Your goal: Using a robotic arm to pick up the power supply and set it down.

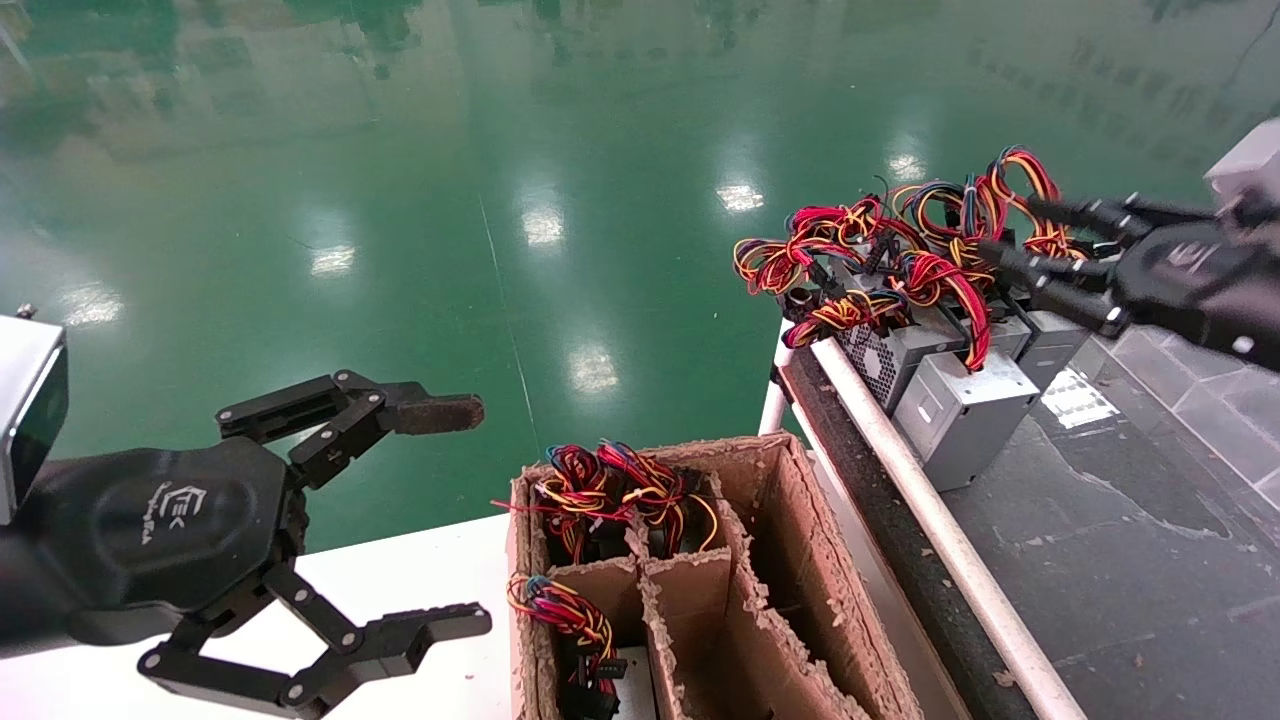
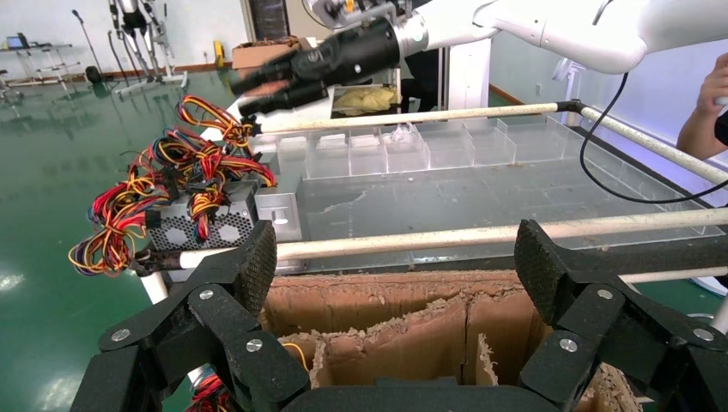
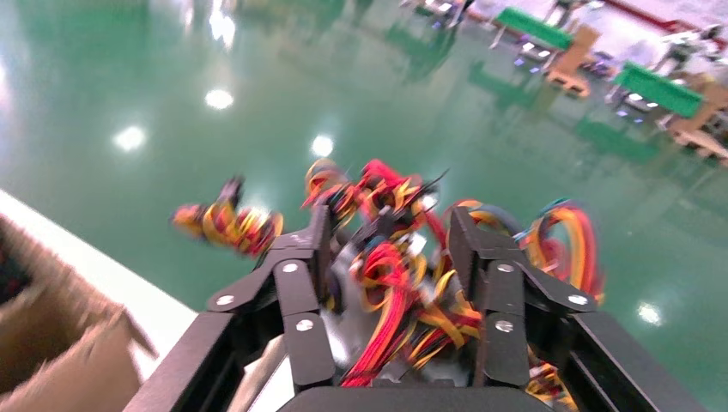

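Observation:
Several grey power supplies stand in a cluster at the far end of the dark belt, one at the front (image 1: 960, 410) and a vented one (image 1: 885, 355), with tangled red-yellow-black wire bundles (image 1: 880, 260) on top. The robotic arm's gripper, my right one (image 1: 1010, 228), reaches in from the right and hangs open over the back of that tangle. In the right wrist view its gripper (image 3: 391, 219) has wires (image 3: 386, 283) lying between the spread fingers, and the supply body beneath is blurred. My left gripper (image 1: 475, 515), with a worn brown pad (image 1: 440, 412), is parked open at the lower left.
A torn cardboard box (image 1: 770, 560) with dividers stands by the belt, with wired supplies (image 1: 620, 490) in its left compartments. A white rail (image 1: 920, 500) edges the belt (image 1: 1120, 520). Clear bins (image 2: 412, 146) line the belt's far side. A person's hand (image 2: 712, 94) shows beyond.

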